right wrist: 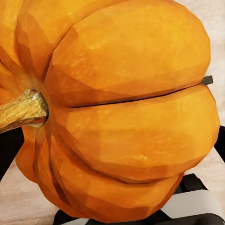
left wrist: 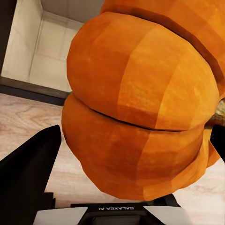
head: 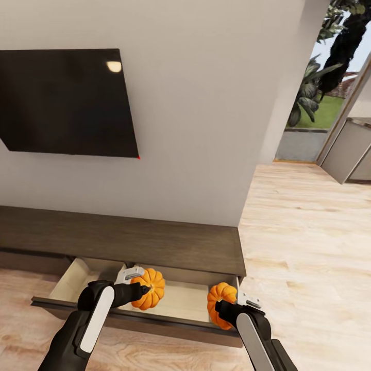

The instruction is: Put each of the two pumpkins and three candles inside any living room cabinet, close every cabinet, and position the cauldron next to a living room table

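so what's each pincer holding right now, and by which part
Each holds a pumpkin by its ribbed sides: the left pincer grips one pumpkin over the open drawer, the right pincer grips the other pumpkin.

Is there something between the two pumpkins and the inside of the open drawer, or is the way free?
Nothing visible blocks them. The drawer of the cabinet is pulled out and its pale floor is bare. The left hand holds one pumpkin over it. The right hand holds the other pumpkin over the drawer's right end, near its front panel.
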